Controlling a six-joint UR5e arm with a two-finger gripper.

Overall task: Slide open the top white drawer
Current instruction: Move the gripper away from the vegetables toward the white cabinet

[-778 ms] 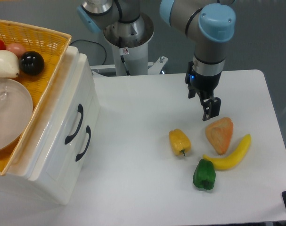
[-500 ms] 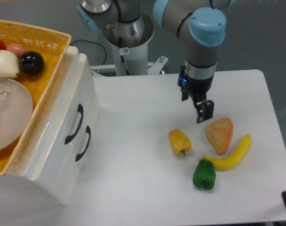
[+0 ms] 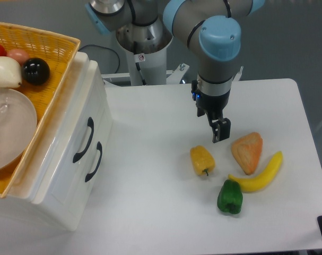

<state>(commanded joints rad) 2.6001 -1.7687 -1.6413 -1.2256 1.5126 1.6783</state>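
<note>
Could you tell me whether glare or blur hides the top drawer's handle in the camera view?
Camera view: the top white drawer shows soft sheen on its glossy front, yet its black handle reads sharply; the gripper is crisp, casting only a faint shadow on the table.

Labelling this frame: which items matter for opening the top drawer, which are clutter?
Job:
top white drawer
its black handle
hand

Clutter:
lower drawer
yellow pepper
green pepper
banana
orange wedge
basket
</note>
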